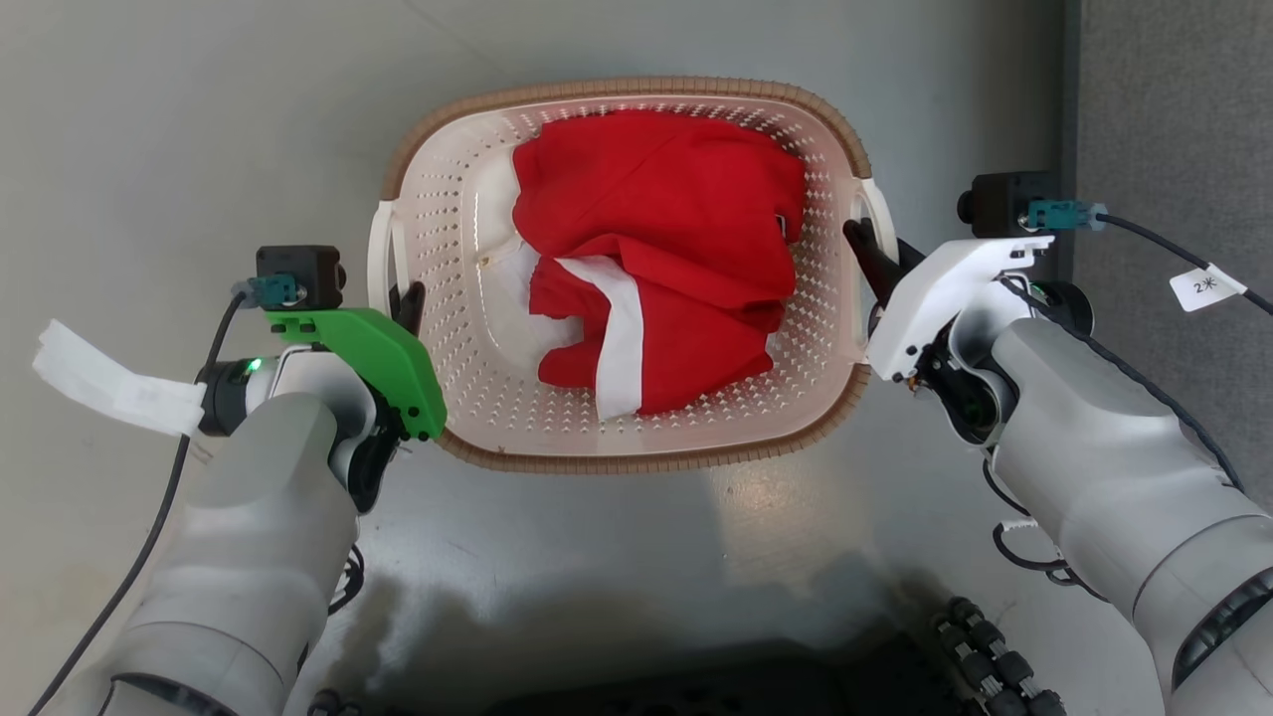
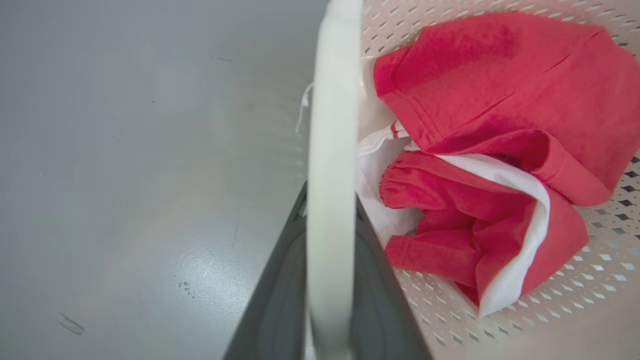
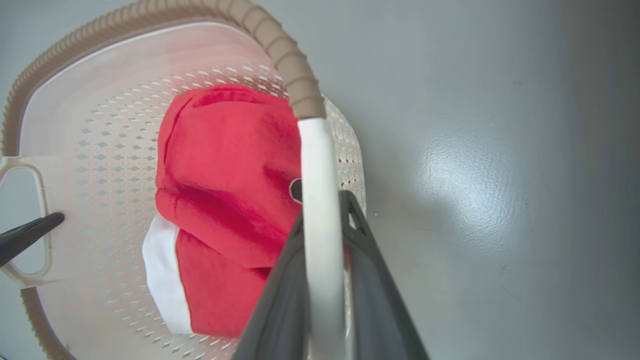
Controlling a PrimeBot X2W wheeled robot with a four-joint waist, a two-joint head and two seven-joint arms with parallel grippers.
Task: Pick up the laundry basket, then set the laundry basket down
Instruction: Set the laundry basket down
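The laundry basket (image 1: pixel 617 88), cream-pink and perforated with a brown rim, lies in the middle of the head view on or just above the grey floor; I cannot tell which. Red and white clothes (image 1: pixel 676 229) lie crumpled inside it. My left gripper (image 1: pixel 408 303) is shut on the basket's white left handle (image 2: pixel 332 125), which runs between its two dark fingers (image 2: pixel 280 280). My right gripper (image 1: pixel 863 247) is shut on the white right handle (image 3: pixel 320 200) in the same way. In the right wrist view the left gripper's fingertip (image 3: pixel 30 232) pokes through the far handle.
Grey glossy floor (image 1: pixel 179 129) surrounds the basket. A darker textured strip (image 1: pixel 1174 119) runs along the right side. My own dark base (image 1: pixel 696 686) lies at the bottom edge. Cables with white tags (image 1: pixel 1205 286) hang off both wrists.
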